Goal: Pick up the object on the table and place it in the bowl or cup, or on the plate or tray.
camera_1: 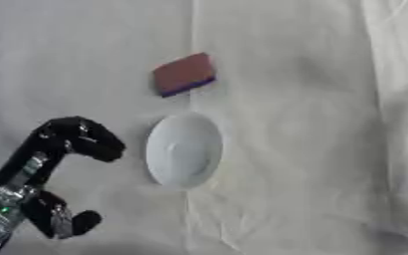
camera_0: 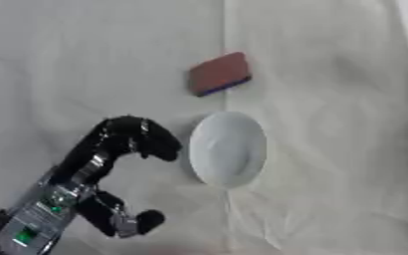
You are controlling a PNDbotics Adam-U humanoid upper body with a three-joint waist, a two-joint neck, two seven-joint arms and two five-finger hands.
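White cloth (camera_0: 329,149) covers the whole table, with soft wrinkles and one long fold line that runs from the far edge down toward the near edge; on this cloth, about in the middle of the view, lies a white plate (camera_0: 228,149), which looks oval from this angle and has nothing on it. Beyond the plate, on the far side and a little to the left of its centre, rests a reddish-brown sponge (camera_0: 219,73); it is a flat block with rounded corners, it sits a bit turned on the cloth, and a thin dark blue layer shows along its near lower edge; the sponge is near the plate but does not touch it, and no hand touches it.

From the lower left corner comes the robot's left arm, black with silver parts and a small green light near the wrist; the left hand (camera_0: 125,142) is just beside the left rim of the plate. Its fingers (camera_0: 159,144) are bent over like a hook, with the tips pointing toward the plate; the thumb (camera_0: 142,221) stands apart, lower in the view, and between thumb and fingers there is only cloth, so the hand is curled and holds nothing. I cannot tell if the fingertips touch the cloth or stay a little above it.
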